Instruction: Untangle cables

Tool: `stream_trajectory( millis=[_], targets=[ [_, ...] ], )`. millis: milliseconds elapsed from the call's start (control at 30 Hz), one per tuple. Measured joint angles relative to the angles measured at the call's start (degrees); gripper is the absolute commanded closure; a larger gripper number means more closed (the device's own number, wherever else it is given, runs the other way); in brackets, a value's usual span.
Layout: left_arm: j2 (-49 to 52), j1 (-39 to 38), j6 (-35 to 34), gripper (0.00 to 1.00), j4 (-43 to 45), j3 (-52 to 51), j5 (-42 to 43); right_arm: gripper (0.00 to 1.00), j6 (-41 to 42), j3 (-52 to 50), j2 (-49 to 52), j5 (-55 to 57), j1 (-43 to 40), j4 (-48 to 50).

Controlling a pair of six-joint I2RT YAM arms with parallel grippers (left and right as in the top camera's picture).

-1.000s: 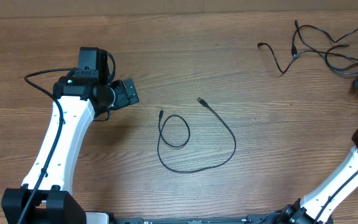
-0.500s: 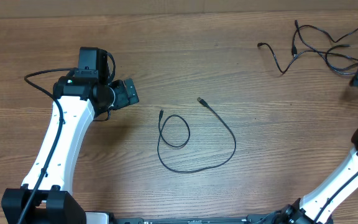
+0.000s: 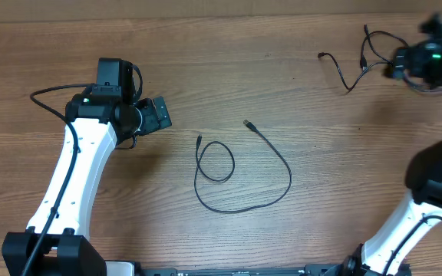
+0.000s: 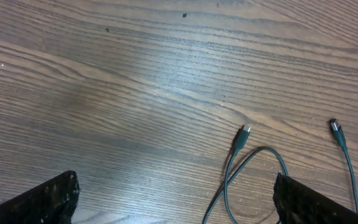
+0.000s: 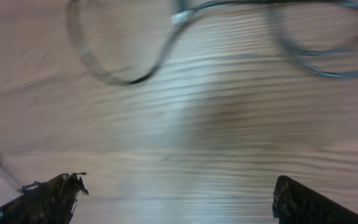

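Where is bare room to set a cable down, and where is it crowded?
Bare table between the looped cable and the tangled cables, and along the far edge beyond the left gripper. Crowded: far right corner, under the right gripper.

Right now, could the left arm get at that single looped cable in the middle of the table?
Probably yes. The left gripper hangs open just to one side of the looped cable, and only bare wooden table lies between them; nothing blocks the way.
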Motion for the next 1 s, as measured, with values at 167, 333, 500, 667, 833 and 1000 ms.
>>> stream_trajectory(
  millis=[167, 333, 500, 667, 833, 1000],
  targets=[
    [0.0, 0.0, 0.0, 0.01, 0.0, 0.0, 0.0, 0.0, -7.3, 0.0, 0.0, -0.8, 10.0, -3.9],
    [0.0, 0.0, 0.0, 0.0, 0.0, 0.0, 0.0, 0.0, -13.2, 0.0, 0.0, -1.4, 18.8, -7.8],
    [0.0, 0.0, 0.0, 0.0, 0.0, 0.0, 0.0, 0.0, -16.5, -0.1, 0.0, -2.8, 23.8, -10.3],
    [0.0, 0.0, 0.0, 0.0, 0.0, 0.0, 0.0, 0.0, -17.5, -1.6, 0.0, -3.7, 28.2, -10.3],
    [0.0, 0.0, 0.0, 0.0, 0.0, 0.0, 0.0, 0.0, -17.8, -5.2, 0.0, -3.3, 31.7, -10.3],
    [0.0, 0.0, 0.0, 0.0, 0.0, 0.0, 0.0, 0.0, -16.2, -8.7, 0.0, -1.0, 33.6, -10.3]
  ],
)
